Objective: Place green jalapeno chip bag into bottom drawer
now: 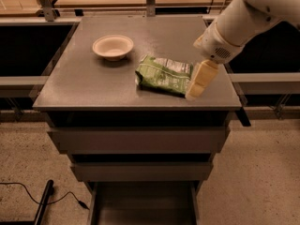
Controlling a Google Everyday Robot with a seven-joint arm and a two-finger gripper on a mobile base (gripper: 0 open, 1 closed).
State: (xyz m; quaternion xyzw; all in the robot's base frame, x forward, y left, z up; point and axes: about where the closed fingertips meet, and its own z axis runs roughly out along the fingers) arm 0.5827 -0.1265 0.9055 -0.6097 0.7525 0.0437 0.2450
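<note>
**Bag Handling and Grasp Point**

Handling. The chip bag [164,75] is judged light, soft and crinkly, with slick film that may slide on the smooth bench [93,88]. Its contents are brittle, and a hard squeeze would likely crush them. Expect the bag to sag and flex when lifted. Recommended hold: the sealed strip at the right end, or a pinched fold of film along the top, rather than the full middle.

Appearance. Green film with white print and a paler band toward the right end. It lies flat, its long side roughly parallel to the front edge.

Location. The bag lies right of centre, close to the front edge, toward the front right corner. A cream bowl [113,47] sits well apart, toward the back left.

Gripper. The gripper [197,86] points down at the bag's right end, near the front right corner. Contact has not been made. Whether the jaws are wide or narrow cannot be told.

Destination. The bottom drawer [143,210] stands pulled out below the front edge, with its floor exposed.
</note>
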